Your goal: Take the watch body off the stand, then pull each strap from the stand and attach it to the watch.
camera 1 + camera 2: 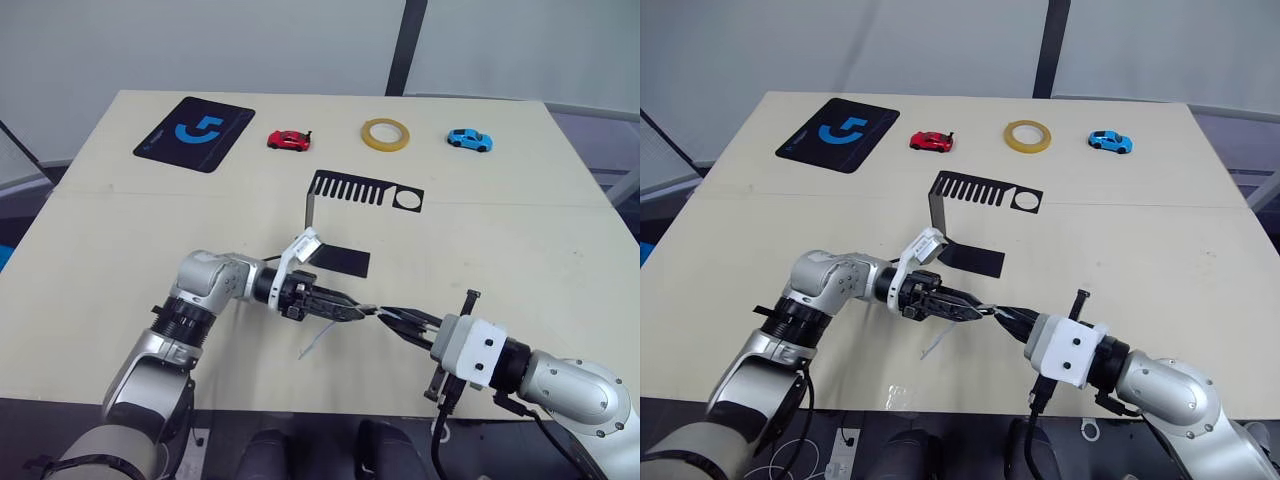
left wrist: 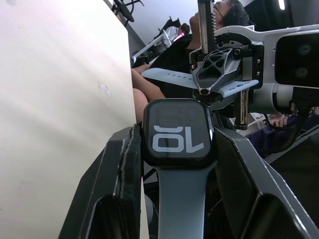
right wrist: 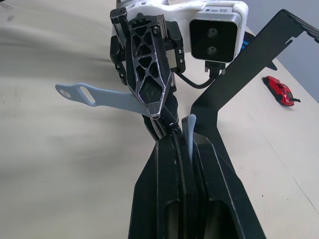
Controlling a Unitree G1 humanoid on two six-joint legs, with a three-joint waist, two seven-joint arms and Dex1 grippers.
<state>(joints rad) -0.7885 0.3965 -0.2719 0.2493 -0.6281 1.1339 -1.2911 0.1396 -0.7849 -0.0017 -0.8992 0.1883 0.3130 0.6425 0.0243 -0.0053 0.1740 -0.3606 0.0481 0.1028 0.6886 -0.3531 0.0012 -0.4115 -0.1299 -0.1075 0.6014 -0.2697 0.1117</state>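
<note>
On the desk the far row runs left to right: mouse pad, toy car, tape roll, second toy car. The stand sits nearer, mid-desk.

Even, bright, diffuse light from above fills the head views, so the table reads pale and flat, and the stand and both arms cast only faint, soft shadows beneath them. In the left wrist view the tabletop at the left of the frame is washed out and softly blurred, the background at the upper right is dim, and the watch body is sharp with a slight sheen. The right wrist view is sharp at centre, softening toward its lower corners.
</note>
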